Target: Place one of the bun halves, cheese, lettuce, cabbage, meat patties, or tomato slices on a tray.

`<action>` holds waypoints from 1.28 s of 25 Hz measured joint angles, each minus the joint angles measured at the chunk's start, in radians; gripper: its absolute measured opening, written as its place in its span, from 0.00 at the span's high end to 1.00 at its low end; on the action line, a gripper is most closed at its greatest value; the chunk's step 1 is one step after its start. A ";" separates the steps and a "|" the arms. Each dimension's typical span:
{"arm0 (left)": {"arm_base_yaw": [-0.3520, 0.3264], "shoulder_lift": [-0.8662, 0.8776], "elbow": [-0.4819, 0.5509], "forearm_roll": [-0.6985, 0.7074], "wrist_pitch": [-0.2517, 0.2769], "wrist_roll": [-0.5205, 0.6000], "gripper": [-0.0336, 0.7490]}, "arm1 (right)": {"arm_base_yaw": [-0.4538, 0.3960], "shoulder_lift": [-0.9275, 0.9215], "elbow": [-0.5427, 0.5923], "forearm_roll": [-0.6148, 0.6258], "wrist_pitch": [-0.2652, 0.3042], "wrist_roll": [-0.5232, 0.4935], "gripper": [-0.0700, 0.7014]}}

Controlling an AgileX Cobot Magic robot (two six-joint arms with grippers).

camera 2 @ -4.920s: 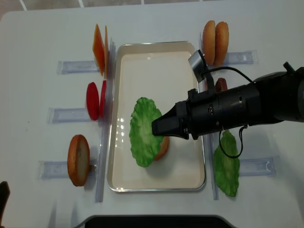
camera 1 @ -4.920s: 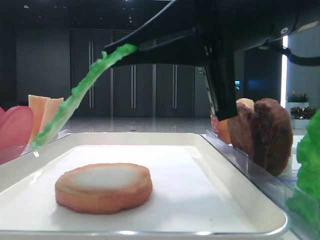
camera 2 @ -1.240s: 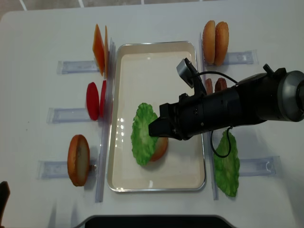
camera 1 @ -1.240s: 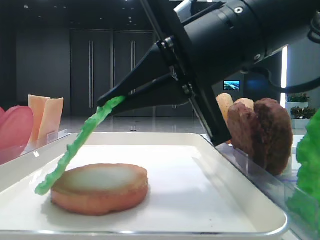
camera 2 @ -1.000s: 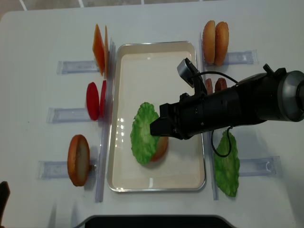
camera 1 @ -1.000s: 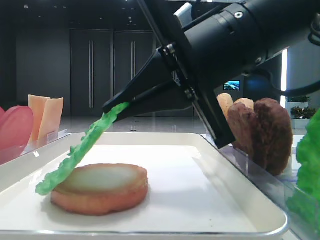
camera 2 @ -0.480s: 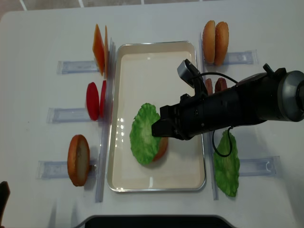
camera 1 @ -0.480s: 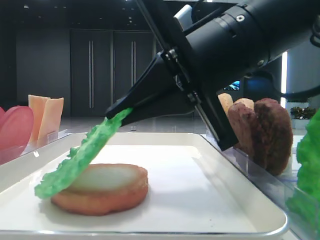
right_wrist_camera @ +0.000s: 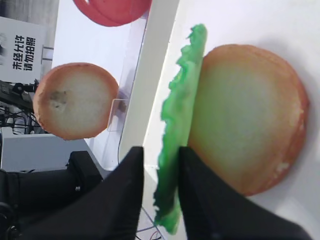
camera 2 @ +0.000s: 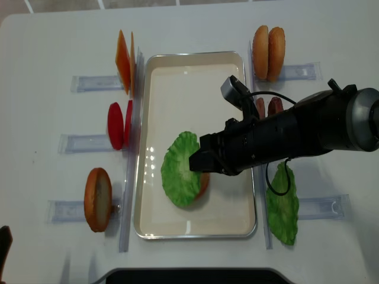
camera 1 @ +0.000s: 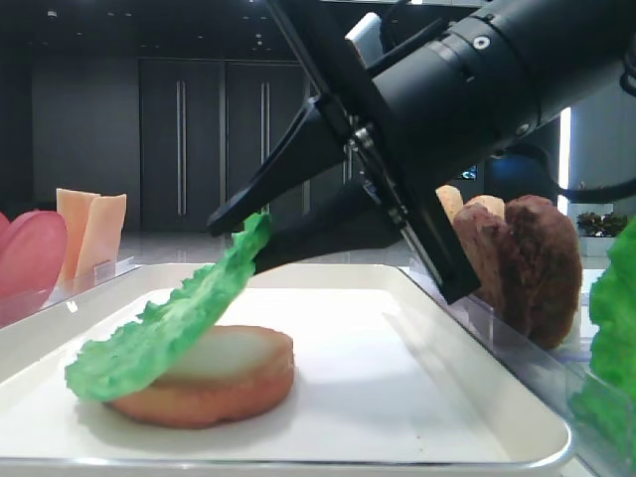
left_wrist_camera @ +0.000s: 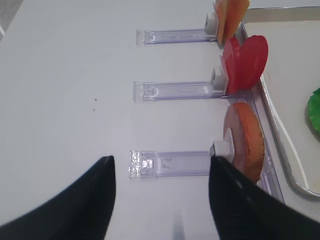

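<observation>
Jaws of my right gripper just parted; frilly bright-green lettuce leaf slumps loose onto the golden bun half, tray at 6 o'clock. Placement nearly done.

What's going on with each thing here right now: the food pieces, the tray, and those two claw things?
Lettuce: draped slanting on the bun half, top edge between the parted jaws.
Bun half: flat on the tray.
Tray: holds bun half and lettuce.
Right end effector: open around the lettuce.
Left end effector: open, empty.
Tomato slices: upright in their holder.
</observation>
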State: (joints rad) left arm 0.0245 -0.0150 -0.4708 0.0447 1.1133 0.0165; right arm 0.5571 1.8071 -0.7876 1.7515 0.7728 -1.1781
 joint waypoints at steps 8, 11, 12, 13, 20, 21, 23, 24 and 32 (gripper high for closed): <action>0.000 0.000 0.000 0.000 0.000 0.000 0.38 | 0.000 0.000 0.000 -0.008 -0.001 0.000 0.50; 0.000 0.000 0.000 0.000 0.000 0.000 0.38 | 0.000 -0.003 0.000 -0.014 -0.018 0.001 0.49; 0.000 0.000 0.000 0.000 0.000 0.000 0.38 | 0.000 -0.011 0.000 -0.025 -0.036 0.004 0.49; 0.000 0.000 0.000 0.000 0.000 0.000 0.38 | 0.000 -0.019 0.000 -0.038 -0.055 0.012 0.48; 0.000 0.000 0.000 0.000 0.000 0.000 0.38 | 0.000 -0.117 0.000 -0.172 -0.166 0.116 0.48; 0.000 0.000 0.000 0.000 0.000 0.000 0.38 | 0.000 -0.126 0.000 -0.190 -0.174 0.131 0.48; 0.000 0.000 0.000 0.000 0.000 0.000 0.38 | 0.000 -0.143 0.000 -0.224 -0.193 0.157 0.48; 0.000 0.000 0.000 0.000 0.000 0.000 0.38 | 0.000 -0.151 0.000 -0.236 -0.200 0.172 0.48; 0.000 0.000 0.000 0.000 0.000 0.000 0.38 | 0.000 -0.294 0.000 -0.597 -0.234 0.430 0.48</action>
State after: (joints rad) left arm 0.0245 -0.0150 -0.4708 0.0447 1.1133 0.0165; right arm 0.5571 1.5126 -0.7876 1.1548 0.5385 -0.7485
